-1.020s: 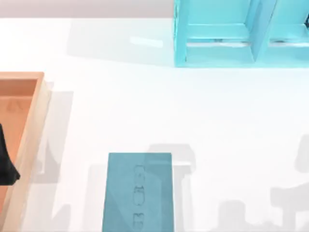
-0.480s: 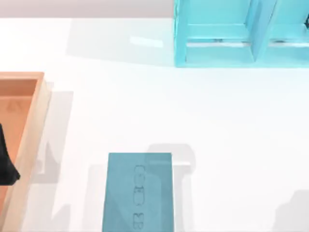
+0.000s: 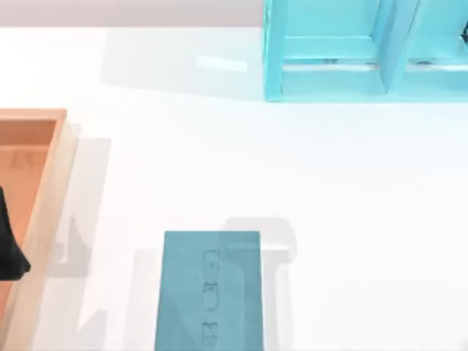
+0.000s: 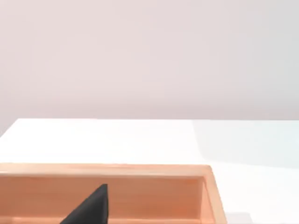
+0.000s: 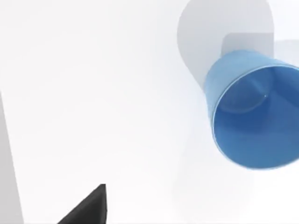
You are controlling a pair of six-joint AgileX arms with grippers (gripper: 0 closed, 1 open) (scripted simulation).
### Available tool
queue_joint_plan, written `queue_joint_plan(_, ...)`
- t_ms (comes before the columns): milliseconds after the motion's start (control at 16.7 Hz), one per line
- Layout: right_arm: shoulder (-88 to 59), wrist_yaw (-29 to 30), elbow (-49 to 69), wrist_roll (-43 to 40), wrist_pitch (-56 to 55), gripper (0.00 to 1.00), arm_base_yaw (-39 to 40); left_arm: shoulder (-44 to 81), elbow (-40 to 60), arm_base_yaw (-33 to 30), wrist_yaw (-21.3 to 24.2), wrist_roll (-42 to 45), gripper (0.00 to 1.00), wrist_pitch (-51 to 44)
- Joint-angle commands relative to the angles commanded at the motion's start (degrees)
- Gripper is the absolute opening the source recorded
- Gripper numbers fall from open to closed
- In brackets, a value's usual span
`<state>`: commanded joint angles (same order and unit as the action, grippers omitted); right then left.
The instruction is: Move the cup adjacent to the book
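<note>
White table (image 3: 219, 161) lay under everything. At its left edge, the left pincer (image 3: 9, 252) hung over a wooden tray (image 3: 44, 212); whether it was apart or together could not be told. A dark tip of the right pincer (image 5: 88, 207) showed, and I cannot tell its state either. The cup (image 5: 254, 114) stood upright, near that tip but apart from it. The book (image 3: 208, 292) lay flat beside the tray, perhaps well away from the cup.

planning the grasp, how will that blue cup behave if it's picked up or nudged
The cup looks thin-walled and empty, so probably light and easy to knock over when nudged. Its round, tapered wall might slip in a loose grip, and roll in a curve once tipped. The plastic looks smooth, so squeezing hard could flex it.
</note>
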<state>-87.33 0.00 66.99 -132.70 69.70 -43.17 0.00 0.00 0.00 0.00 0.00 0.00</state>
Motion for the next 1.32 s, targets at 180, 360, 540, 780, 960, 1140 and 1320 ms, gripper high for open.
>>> queue_joint_plan(180,0.0,0.02,0.06,-0.06,0.03,1.0,-0.08,0.0,0.0,0.0,0.0,0.0,1.0,0.0)
queue_joint_plan(360,0.12,-0.06,-0.25,0.02,-0.25,1.0,0.16,0.0,0.0,0.0,0.0,0.0,1.0,0.0)
queue_joint_plan(540,-1.16,0.01,-3.31,0.19,-4.21,1.0,0.14,0.0,0.0,0.0,0.0,0.0,1.0,0.0)
queue_joint_plan(780,-4.69,0.01,-10.84,0.27,-16.16,1.0,0.17,0.0,0.0,0.0,0.0,0.0,1.0,0.0)
queue_joint_plan(960,-6.78,0.02,-15.52,0.28,-22.61,1.0,0.17,0.0,0.0,0.0,0.0,0.0,1.0,0.0)
queue_joint_plan(1140,-7.24,0.02,-16.61,0.29,-23.88,1.0,0.16,0.0,0.0,0.0,0.0,0.0,1.0,0.0)
queue_joint_plan(1320,-7.24,0.02,-16.61,0.29,-23.88,0.92,0.16,0.0,0.0,0.0,0.0,0.0,1.0,0.0)
